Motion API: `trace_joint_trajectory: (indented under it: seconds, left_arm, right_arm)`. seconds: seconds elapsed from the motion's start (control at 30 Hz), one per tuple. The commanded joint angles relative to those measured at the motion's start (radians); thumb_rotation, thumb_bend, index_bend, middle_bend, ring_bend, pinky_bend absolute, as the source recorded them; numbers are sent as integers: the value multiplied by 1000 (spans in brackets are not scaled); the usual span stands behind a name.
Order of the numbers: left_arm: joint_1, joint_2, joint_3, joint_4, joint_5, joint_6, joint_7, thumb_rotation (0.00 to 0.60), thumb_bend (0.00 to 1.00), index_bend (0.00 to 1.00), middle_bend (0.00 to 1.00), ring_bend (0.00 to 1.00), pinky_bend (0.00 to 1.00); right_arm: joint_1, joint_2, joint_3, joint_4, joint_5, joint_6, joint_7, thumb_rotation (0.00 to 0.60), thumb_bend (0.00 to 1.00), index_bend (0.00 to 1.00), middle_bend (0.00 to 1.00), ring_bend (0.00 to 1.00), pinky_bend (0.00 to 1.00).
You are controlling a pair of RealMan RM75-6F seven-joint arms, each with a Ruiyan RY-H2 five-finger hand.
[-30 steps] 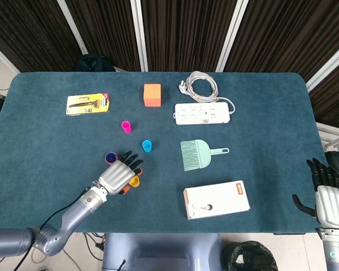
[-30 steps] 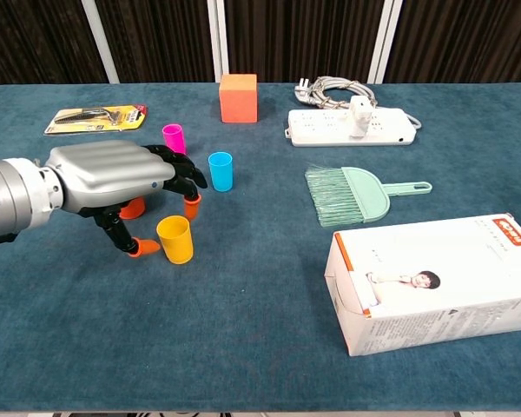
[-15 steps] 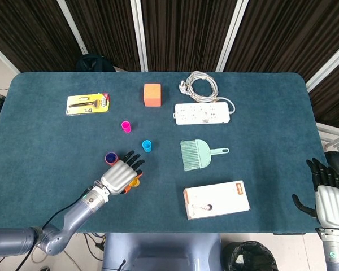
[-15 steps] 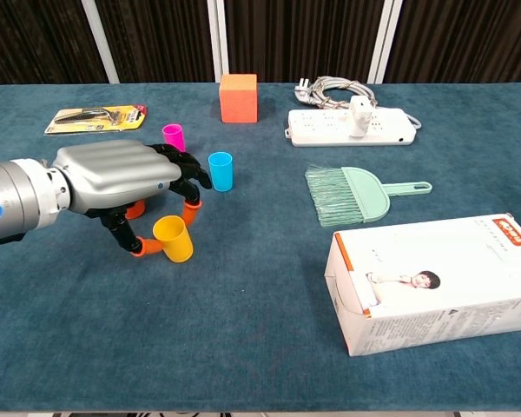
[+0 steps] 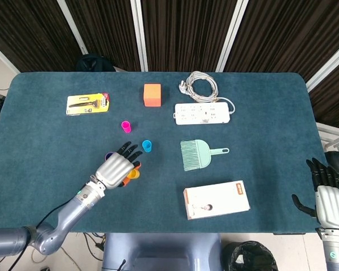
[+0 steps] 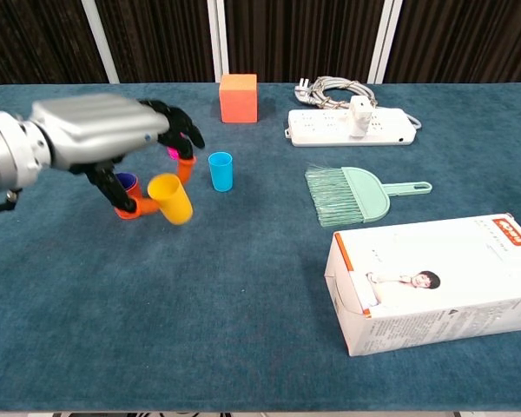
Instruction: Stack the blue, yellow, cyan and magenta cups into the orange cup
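Chest view shows my left hand point(image 6: 104, 130) raised over the surface point(image 6: 243, 313), palm down, pinching the yellow cup point(image 6: 170, 197) clear of the cloth and tilted. Just behind its fingers sits the orange cup point(image 6: 126, 193) with the blue cup point(image 6: 124, 180) inside. My right hand point(image 5: 329, 197) hovers above the surface's right edge, fingers apart, empty.

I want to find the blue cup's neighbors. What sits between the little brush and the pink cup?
The cyan cup stands between the brush and the magenta cup. The head view shows this best.
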Motion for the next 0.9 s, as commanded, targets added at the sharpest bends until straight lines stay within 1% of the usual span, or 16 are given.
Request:
trace_joint_trajectory:
  seconds: [0.03, 0.23, 0.4, 0.63, 0.9]
  left_arm:
    - [12, 57, -15, -29, 12, 28, -9, 600, 297, 436, 152, 0, 0]
    - [34, 131, -19, -40, 7, 41, -44, 600, 297, 433, 154, 0, 0]
    - [45, 159, -19, -22, 2, 37, -73, 600, 297, 429, 154, 0, 0]
    - [57, 163, -19, 26, -9, 27, -113, 600, 297, 425, 153, 0, 0]
    - [62, 133, -11, 96, -24, -8, -148, 600, 297, 425, 153, 0, 0]
  right_arm:
    - [0, 0, 0, -1, -1, 0, 0, 600, 343, 45, 45, 77, 36]
    - [0, 3, -3, -8, -7, -1, 9, 600, 344, 45, 44, 77, 36]
    - [-1, 7, -2, -10, -8, 0, 17, 600, 343, 45, 44, 77, 36]
    - [-2, 7, 1, -9, -1, 0, 20, 600, 343, 45, 45, 77, 36]
    - [-2, 6, 2, -9, 0, 1, 17, 600, 343, 45, 45, 77, 36]
